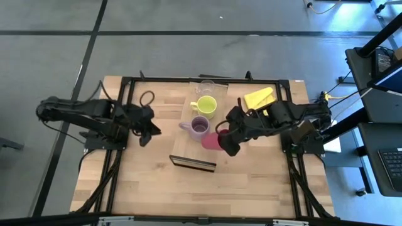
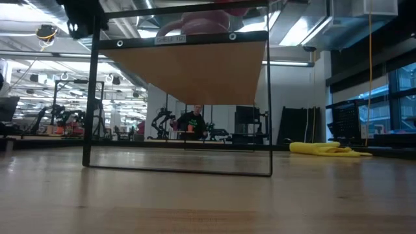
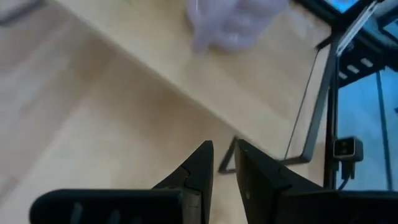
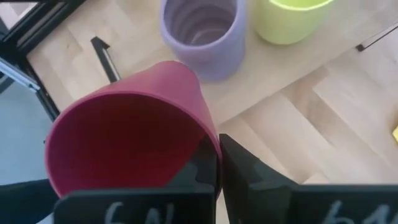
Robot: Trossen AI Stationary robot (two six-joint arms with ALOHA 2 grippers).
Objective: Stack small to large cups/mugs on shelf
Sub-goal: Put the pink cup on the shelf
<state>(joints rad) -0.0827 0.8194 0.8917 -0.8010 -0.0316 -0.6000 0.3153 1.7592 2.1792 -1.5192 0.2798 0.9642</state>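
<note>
Four cups: a clear glass cup (image 1: pixel 207 87), a yellow-green mug (image 1: pixel 206 105) and a purple mug (image 1: pixel 198 126) stand in a row on the shelf (image 1: pixel 187 141), one of each. The fourth, a red cup (image 1: pixel 211 141), is tilted just beside the purple mug, its rim pinched by the right gripper (image 1: pixel 225 139), whose arm reaches in over the shelf's edge. The left gripper (image 1: pixel 148 134) hangs well apart from the shelf, fingers nearly closed on nothing.

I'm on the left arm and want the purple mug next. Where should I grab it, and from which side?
Grip the purple mug by its rim wall, one finger inside the open mouth, coming straight down. It stands upright on the shelf with its handle towards the left gripper, so that side is reachable. The right gripper, shut on the red cup, crowds the mug's other side.
</note>
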